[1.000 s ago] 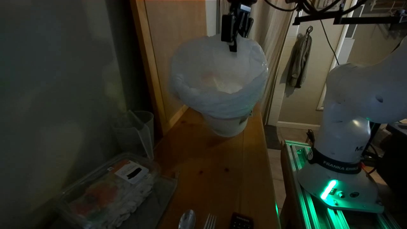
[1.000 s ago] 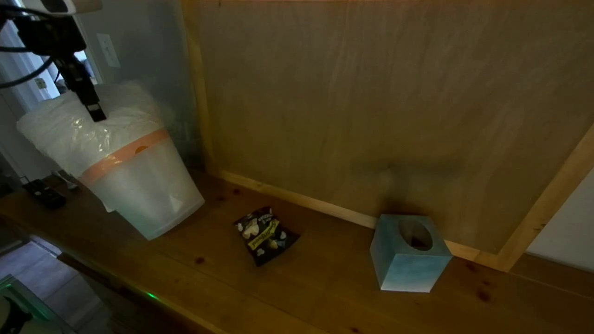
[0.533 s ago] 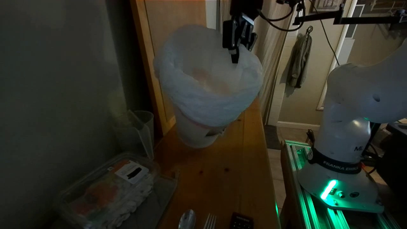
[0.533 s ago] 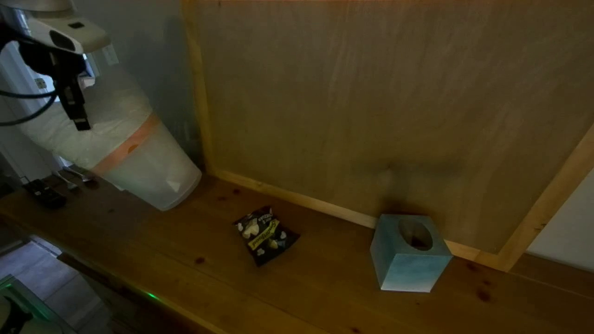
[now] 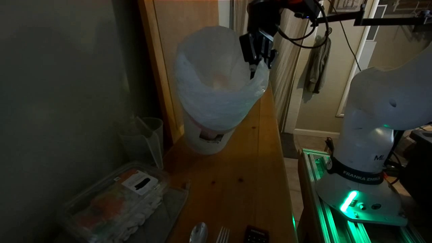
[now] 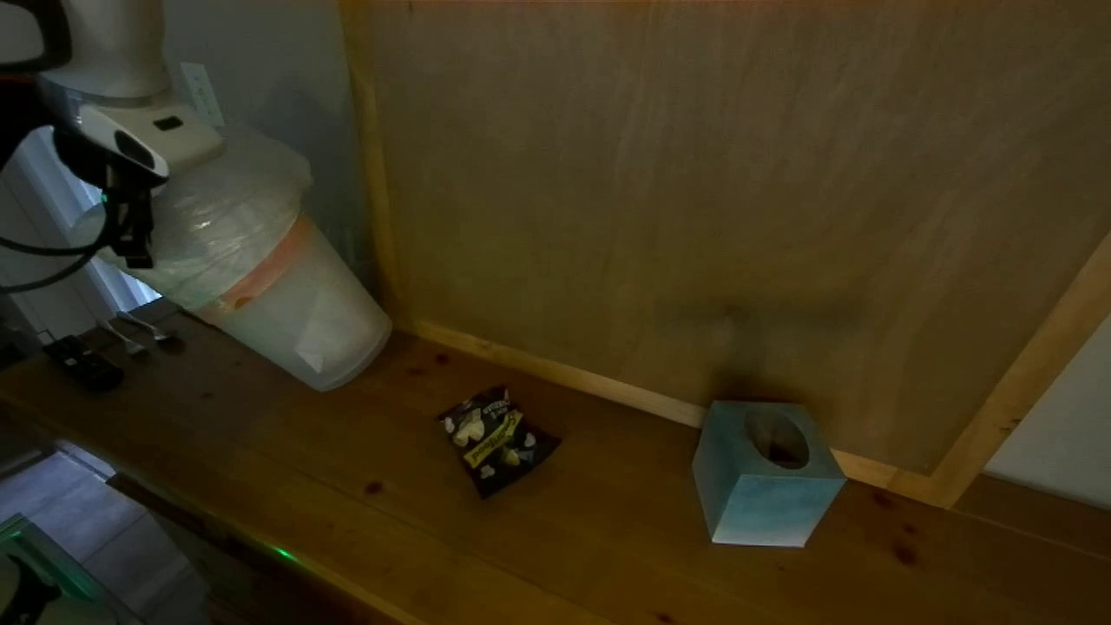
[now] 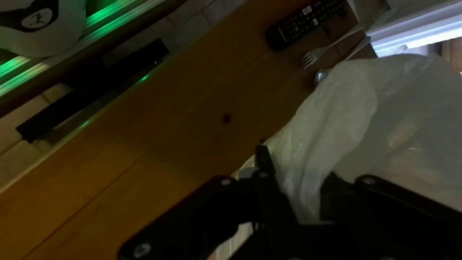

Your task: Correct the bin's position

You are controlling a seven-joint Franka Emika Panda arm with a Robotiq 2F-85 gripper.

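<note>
In an exterior view, the white bin (image 5: 195, 132) is at the upper centre of the frame, tilted, with its mouth turned toward the camera. A crinkled translucent bag (image 5: 216, 104) lines it and folds over the rim; a dark label (image 5: 211, 136) shows low on its side. Whether its base touches the wooden surface (image 5: 233, 192) or is just above it, I cannot tell. The gripper (image 5: 261, 69) reaches down from the top of the frame, its jaws clamped on the right part of the bag-covered rim, one jaw inside the mouth. At lower left lies a clear box (image 5: 114, 202) with a white label (image 5: 135, 179), a clear container (image 5: 141, 141) just behind it; along the bottom edge are a spoon (image 5: 199, 233), a fork (image 5: 222, 235) and a black remote (image 5: 255, 234).

In an exterior view with a blue tissue box (image 6: 768, 477) at lower right, the bin is at the left, leaning so that its mouth end points to the upper left. An orange band (image 6: 265, 269) runs round it below the bag. The gripper is at the upper left, in front of the bag. A black snack packet (image 6: 499, 443) lies between bin and tissue box.

In the wrist view, the jaws come in from the bottom of the frame, a gathered fold of the bag pinched between them. The bin's mouth fills the right side; remote, fork and spoon are at upper right.
</note>
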